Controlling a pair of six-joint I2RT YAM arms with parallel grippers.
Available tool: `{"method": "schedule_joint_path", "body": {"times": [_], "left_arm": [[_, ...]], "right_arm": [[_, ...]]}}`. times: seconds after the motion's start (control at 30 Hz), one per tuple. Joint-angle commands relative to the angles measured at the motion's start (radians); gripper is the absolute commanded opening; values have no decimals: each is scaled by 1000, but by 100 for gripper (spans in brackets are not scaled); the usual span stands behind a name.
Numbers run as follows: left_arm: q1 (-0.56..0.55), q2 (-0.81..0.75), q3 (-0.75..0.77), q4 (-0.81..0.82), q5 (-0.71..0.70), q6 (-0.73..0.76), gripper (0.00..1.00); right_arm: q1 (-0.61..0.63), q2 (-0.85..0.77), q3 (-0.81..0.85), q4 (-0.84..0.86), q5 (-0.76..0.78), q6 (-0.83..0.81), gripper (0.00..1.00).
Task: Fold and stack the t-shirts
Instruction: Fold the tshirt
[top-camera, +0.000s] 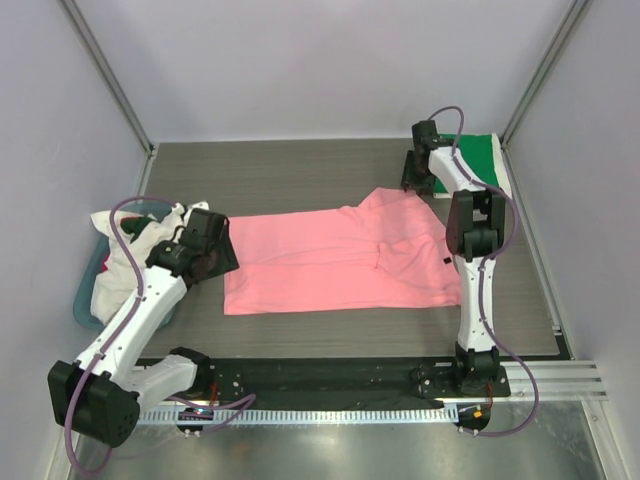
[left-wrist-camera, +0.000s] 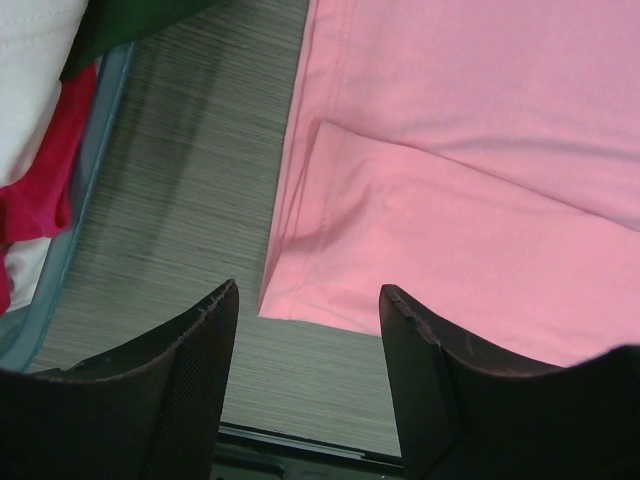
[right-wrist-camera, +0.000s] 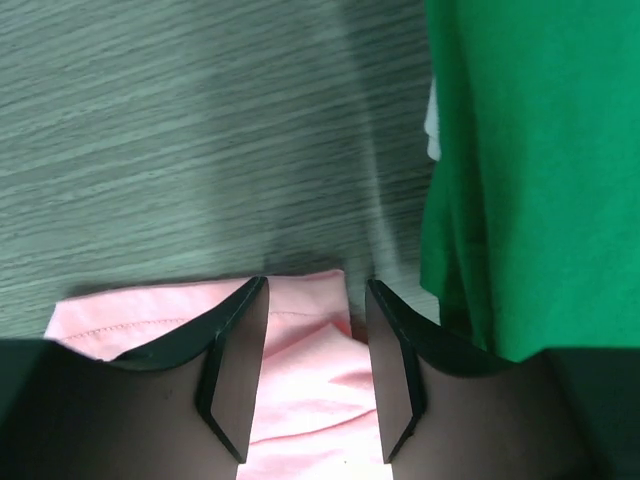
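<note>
A salmon-pink t-shirt (top-camera: 340, 262) lies flat across the middle of the table, partly folded, with its dark neck label (top-camera: 446, 262) at the right. My left gripper (top-camera: 222, 255) is open and empty just off the shirt's left edge. In the left wrist view the shirt's near-left corner (left-wrist-camera: 300, 290) sits just beyond the gap between my fingers (left-wrist-camera: 308, 300). My right gripper (top-camera: 413, 186) is open at the shirt's far right corner. Its jaws (right-wrist-camera: 317, 284) straddle a pink cloth edge (right-wrist-camera: 300, 340) without pinching it. A folded bright green t-shirt (top-camera: 480, 160) lies just right of it (right-wrist-camera: 540, 150).
A teal tub (top-camera: 88, 295) at the left holds white (top-camera: 130, 245) and red cloth; its rim (left-wrist-camera: 60, 260), the red cloth (left-wrist-camera: 40, 180) and the white cloth (left-wrist-camera: 30, 70) show in the left wrist view. Cage walls close in on the sides and back. Bare table lies beyond the shirt.
</note>
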Motion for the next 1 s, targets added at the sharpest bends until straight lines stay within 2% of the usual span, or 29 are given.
{"method": "schedule_joint_path", "body": {"times": [0.0,0.13,0.37,0.5,0.6,0.77,0.97], "left_arm": [[2,-2,7,38,-8,12,60],[2,-1,6,39,-8,12,60],[1,21,4,49,-14,12,59],[4,88,50,87,-55,34,59],[31,211,164,81,-92,41,58],[152,395,320,125,30,37,54],[188,608,432,171,35,41,54]], "right_arm": [[6,17,18,12,17,-12,49],[9,36,21,18,11,-13,44],[26,26,9,35,-28,-4,1],[29,-9,92,35,-54,20,1],[29,-73,121,49,-51,22,1],[29,-171,104,98,-86,10,1],[27,-181,78,101,-114,13,1]]}}
